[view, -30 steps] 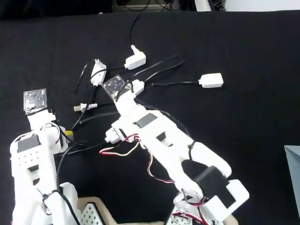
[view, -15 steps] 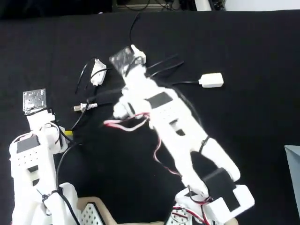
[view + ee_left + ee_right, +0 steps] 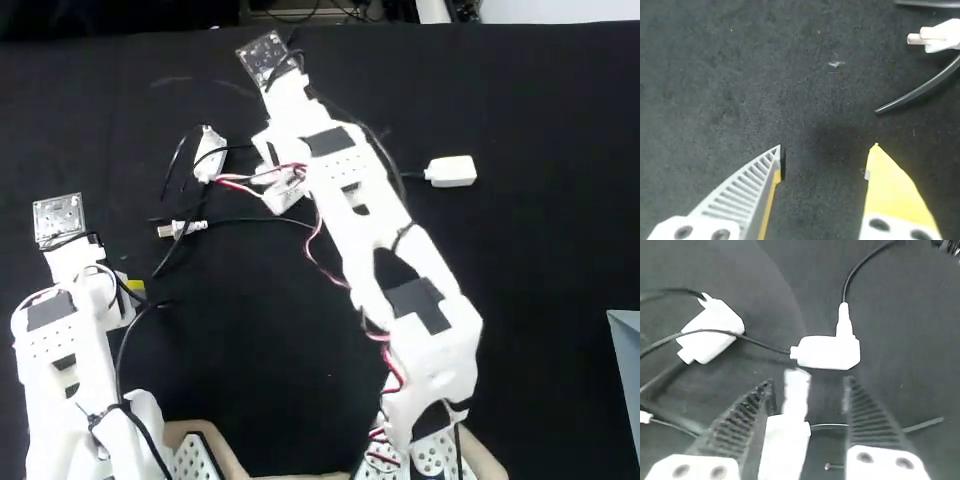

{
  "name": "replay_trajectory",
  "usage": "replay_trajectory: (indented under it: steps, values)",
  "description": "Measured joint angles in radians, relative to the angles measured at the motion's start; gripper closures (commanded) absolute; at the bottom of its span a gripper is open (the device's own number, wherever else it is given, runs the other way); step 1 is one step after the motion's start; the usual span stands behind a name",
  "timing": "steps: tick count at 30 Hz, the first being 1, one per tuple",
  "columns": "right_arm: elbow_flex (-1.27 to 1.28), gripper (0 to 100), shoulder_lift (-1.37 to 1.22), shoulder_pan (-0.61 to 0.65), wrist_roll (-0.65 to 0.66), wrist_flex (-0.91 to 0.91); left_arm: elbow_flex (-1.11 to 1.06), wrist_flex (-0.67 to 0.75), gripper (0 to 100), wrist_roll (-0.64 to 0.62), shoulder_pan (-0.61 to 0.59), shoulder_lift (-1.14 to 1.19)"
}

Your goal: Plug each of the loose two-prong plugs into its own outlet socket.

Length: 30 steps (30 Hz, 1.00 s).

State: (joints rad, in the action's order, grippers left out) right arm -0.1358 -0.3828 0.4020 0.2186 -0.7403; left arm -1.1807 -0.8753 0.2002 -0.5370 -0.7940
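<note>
My right gripper (image 3: 807, 382) is open and empty above a white plug (image 3: 787, 435) on the cloth. Just beyond it a white outlet block (image 3: 827, 351) with a black cord lies on the black cloth, and a second white block (image 3: 707, 335) sits off to one side. In the high view the right arm (image 3: 350, 210) stretches to the far middle of the table. A small two-prong plug (image 3: 180, 228) (image 3: 935, 40) lies at the left centre. My left gripper (image 3: 822, 150) hangs open over bare cloth, short of that plug.
Another white block (image 3: 450, 172) lies to the right of the right arm, and one (image 3: 210, 152) to its left. Black cords (image 3: 190, 250) loop across the left centre. The left arm (image 3: 60, 340) stands at the near left. A grey box corner (image 3: 625, 350) shows at the right edge.
The right arm swung from the table's middle up toward the far edge, carrying its gripper past the white blocks. The left arm shifted slightly left.
</note>
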Motion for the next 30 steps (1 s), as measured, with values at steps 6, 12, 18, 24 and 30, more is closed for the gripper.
replay_trajectory:
  steps: [6, 12, 18, 24, 30]
  values:
    - [-0.092, 66.2, 0.038, 0.000, 0.000, -0.178, 0.000, 0.000, 73, 0.000, 0.000, 0.000]
    - [-0.184, 66.2, 0.216, -0.084, 0.002, -0.417, 0.000, 0.000, 73, 0.000, 0.000, 0.000]
    - [-0.187, 66.2, 0.315, -0.235, 0.002, -0.623, 0.000, 0.000, 73, 0.000, 0.000, 0.000]
    - [-0.189, 66.2, 0.321, -0.413, 0.002, -0.779, 0.000, 0.000, 73, 0.000, 0.000, 0.000]
    - [-0.117, 66.2, 0.322, -0.539, 0.002, -0.795, 0.000, 0.000, 73, 0.000, 0.000, 0.000]
